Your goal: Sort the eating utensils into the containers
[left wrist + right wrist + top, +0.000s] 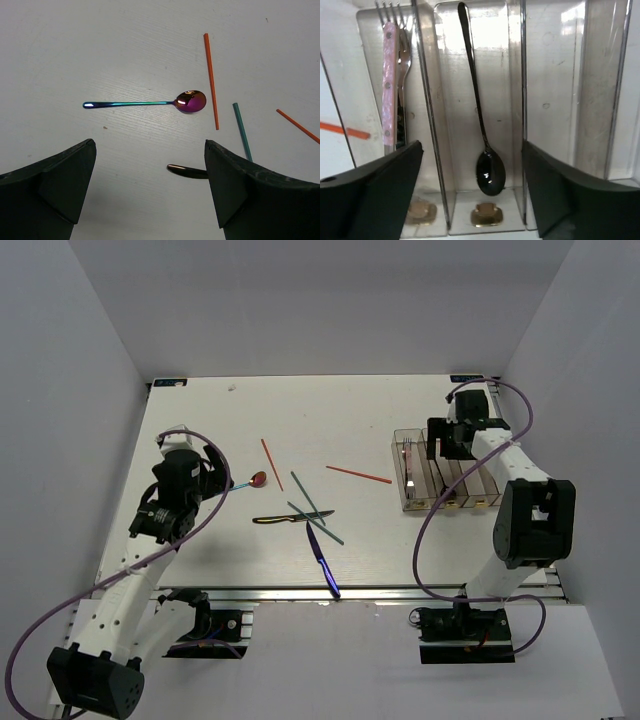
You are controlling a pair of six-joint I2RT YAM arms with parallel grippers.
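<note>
The containers (478, 490) stand at the right as a row of clear bins. My right gripper (472, 145) hangs open over them. Below it a black spoon (479, 115) lies free in the second bin, and forks (402, 75) lie in the first. On the table lie a red-bowled spoon (150, 103), two orange chopsticks (272, 463) (358, 474), two crossed teal chopsticks (308, 498), a dark knife (280, 519) and a blue knife (323, 558). My left gripper (150, 145) is open, just short of the red-bowled spoon and holding nothing.
The two right-hand bins (555, 90) look bare inside. A purple cable (430, 530) loops from the right arm past the bins' front. The blue knife reaches the table's near edge. White walls close in the table on three sides.
</note>
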